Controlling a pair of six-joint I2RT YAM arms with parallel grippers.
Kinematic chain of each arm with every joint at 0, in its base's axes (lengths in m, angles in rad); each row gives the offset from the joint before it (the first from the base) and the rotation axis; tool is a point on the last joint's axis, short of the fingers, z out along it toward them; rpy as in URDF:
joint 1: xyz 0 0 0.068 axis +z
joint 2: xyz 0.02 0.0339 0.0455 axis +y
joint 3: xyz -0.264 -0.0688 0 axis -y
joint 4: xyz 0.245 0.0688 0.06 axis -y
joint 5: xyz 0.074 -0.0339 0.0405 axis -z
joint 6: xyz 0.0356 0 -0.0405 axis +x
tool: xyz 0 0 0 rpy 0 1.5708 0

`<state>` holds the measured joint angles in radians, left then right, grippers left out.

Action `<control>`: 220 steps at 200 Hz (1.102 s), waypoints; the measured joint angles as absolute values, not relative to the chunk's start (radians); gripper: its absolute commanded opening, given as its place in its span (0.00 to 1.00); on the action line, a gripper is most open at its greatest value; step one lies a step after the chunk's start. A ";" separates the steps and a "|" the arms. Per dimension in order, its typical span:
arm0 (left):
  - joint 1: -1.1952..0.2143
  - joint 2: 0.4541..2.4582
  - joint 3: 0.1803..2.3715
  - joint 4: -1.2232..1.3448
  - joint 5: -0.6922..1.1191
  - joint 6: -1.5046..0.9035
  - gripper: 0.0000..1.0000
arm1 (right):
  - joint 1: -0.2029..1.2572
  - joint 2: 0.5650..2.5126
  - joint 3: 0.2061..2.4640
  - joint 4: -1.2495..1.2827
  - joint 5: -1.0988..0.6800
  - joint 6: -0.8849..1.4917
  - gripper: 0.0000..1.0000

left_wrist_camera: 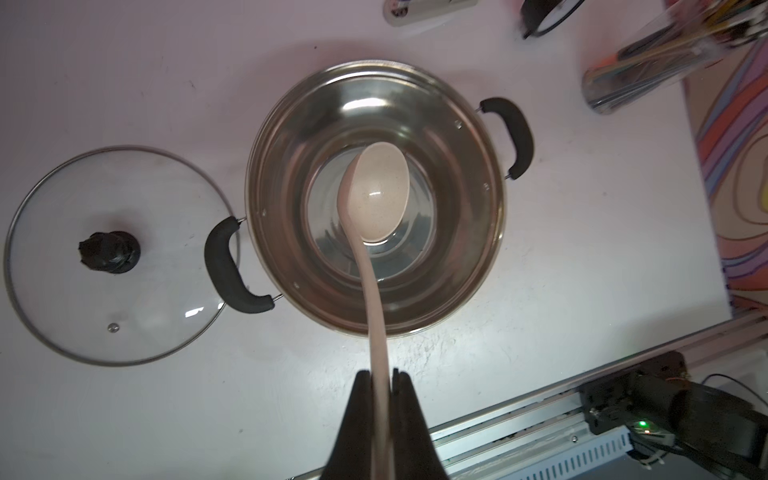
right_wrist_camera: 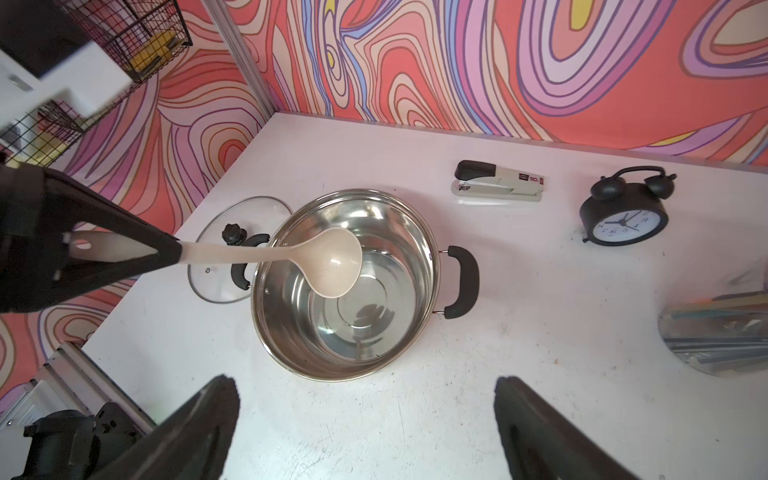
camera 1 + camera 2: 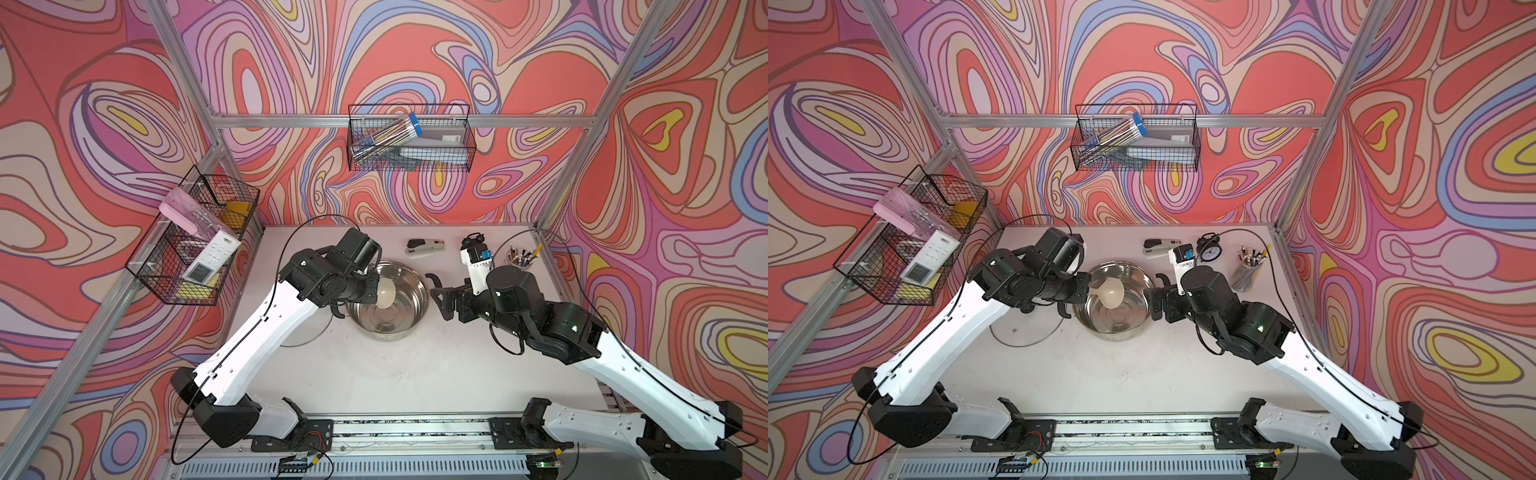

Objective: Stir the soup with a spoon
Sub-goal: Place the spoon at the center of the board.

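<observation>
Left arm (image 3: 257, 332) reaches inward, left gripper (image 1: 380, 374) clamped on the spoon (image 1: 376, 195) (jaws nearly meeting); right arm (image 3: 623, 365) bent, right gripper (image 2: 365, 380) spread wide, empty.

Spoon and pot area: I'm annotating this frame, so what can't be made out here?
- Spoon handle: top views, mostly hidden under the left arm's wrist.
- Glass lid: top views, mostly covered by the left arm.
- Alarm clock: left wrist view, cut off by the edge, blurred.
- Pen cup: right wrist view, cut off, blurred.
</observation>
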<state>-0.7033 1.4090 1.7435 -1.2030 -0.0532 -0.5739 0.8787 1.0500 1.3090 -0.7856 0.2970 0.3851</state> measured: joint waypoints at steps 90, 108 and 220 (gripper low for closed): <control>-0.982 1.407 1.499 -0.722 0.207 -0.831 0.00 | 0.879 0.869 1.501 -0.925 0.541 0.350 0.98; -1.013 1.501 1.473 -0.608 0.263 -0.876 0.00 | 0.879 0.869 1.519 -0.939 0.548 0.353 0.98; -1.023 1.711 1.149 -0.027 0.447 -1.180 0.62 | 0.879 0.931 1.483 -0.999 0.474 0.457 0.98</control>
